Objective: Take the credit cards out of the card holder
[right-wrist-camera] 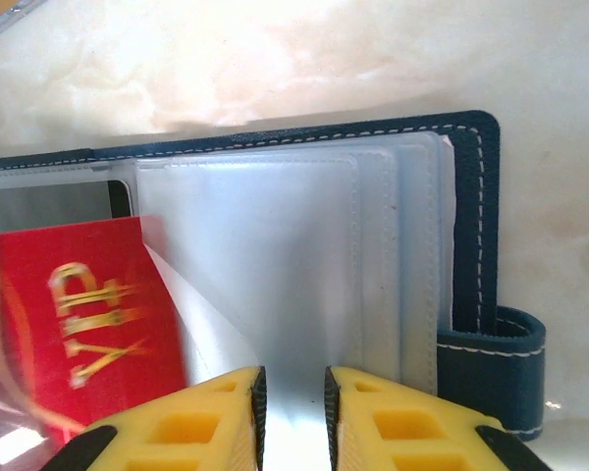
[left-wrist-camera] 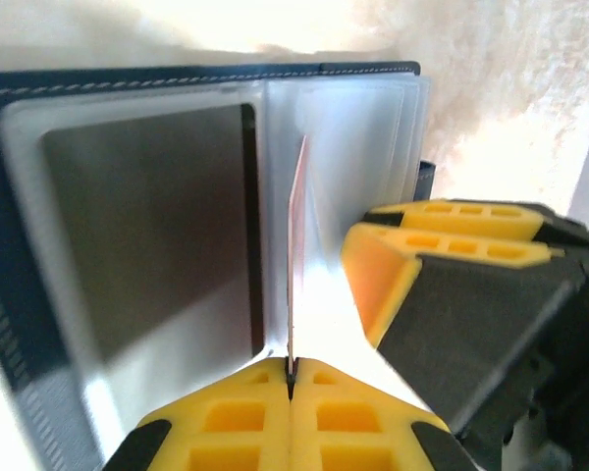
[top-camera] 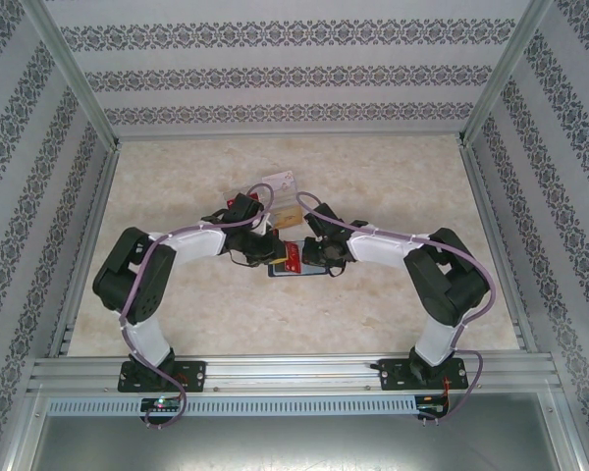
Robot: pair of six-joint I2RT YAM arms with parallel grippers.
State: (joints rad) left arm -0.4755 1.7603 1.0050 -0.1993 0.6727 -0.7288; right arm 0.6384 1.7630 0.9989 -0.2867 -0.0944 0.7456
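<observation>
The card holder (top-camera: 296, 273) lies open on the marbled table (top-camera: 402, 186), about mid-table, right where the two arms meet; seen from above, the left gripper (top-camera: 267, 240) comes at it from the left and the right gripper (top-camera: 319, 257) from the right, the two nearly touching over it. From the left wrist, the left gripper (left-wrist-camera: 291, 378) has its yellow fingers pressed tight together on the near edge of the red card (left-wrist-camera: 296, 255), which stands on edge and rises out of the fold between the clear sleeves (left-wrist-camera: 353, 147); beside it on the left a black card (left-wrist-camera: 147, 226) sits inside its sleeve against the navy cover (left-wrist-camera: 20, 98). The right arm's yellow fingers (left-wrist-camera: 442, 250) crowd in just to the right of that upright card, resting down on the sleeve pages. From the right wrist, the red card (right-wrist-camera: 79, 314) shows its face with gold VIP lettering, tilted up at the left of the holder; the right gripper (right-wrist-camera: 294, 392) has its fingers drawn close with a slim gap, a bright strip of clear sleeve (right-wrist-camera: 275, 255) showing in it; I cannot tell whether they pinch it or merely press on it. The closure tab (right-wrist-camera: 501, 368) sticks out at the holder's right edge, curled over in a loop. Beyond the arms, a white-pinkish card (top-camera: 280, 182) lies in a clear plastic tray, apart from the holder.
</observation>
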